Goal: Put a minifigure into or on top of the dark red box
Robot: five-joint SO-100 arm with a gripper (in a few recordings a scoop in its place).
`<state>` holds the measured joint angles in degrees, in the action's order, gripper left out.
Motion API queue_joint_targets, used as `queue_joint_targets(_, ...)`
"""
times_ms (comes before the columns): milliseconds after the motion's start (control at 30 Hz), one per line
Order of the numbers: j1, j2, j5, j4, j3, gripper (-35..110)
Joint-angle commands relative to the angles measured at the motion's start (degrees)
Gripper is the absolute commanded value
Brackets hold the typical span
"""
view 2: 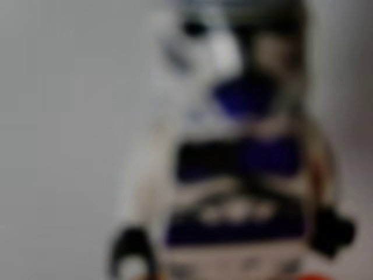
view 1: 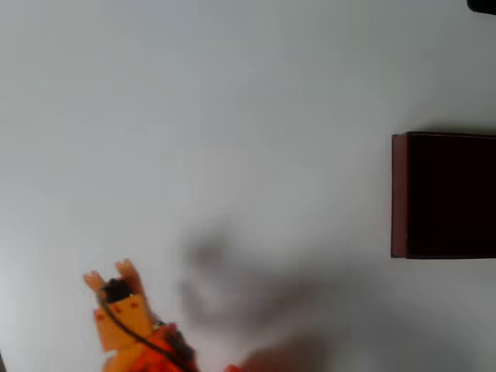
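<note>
Filling the wrist view, the blurred minifigure [view 2: 233, 157] looks light, rigid and slick, best pinched across its torso; whether the gripper [view 1: 108, 276] at lower left of the overhead view holds it, I cannot tell.

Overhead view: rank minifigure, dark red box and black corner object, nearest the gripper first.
1. minifigure, right at the gripper, bottom left; close-up in the wrist view.
2. dark red box, right edge.
3. black object, top right corner.

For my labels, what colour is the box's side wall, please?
Brick red, lighter than the near-black maroon top of the dark red box; overhead view.
</note>
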<state>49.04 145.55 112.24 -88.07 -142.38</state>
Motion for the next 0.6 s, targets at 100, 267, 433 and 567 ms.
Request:
queue_joint_targets(100,-25.7,26.8,-27.0,-12.6,-2.5,0)
queue_joint_targets(267,-46.1,20.3,-49.0,-14.8,8.4,0)
queue_joint_targets(433,-58.6,7.4,-65.7,-13.4,21.8,0)
queue_joint_targets(567,-68.9,4.8,-77.2,-10.2,25.3,0)
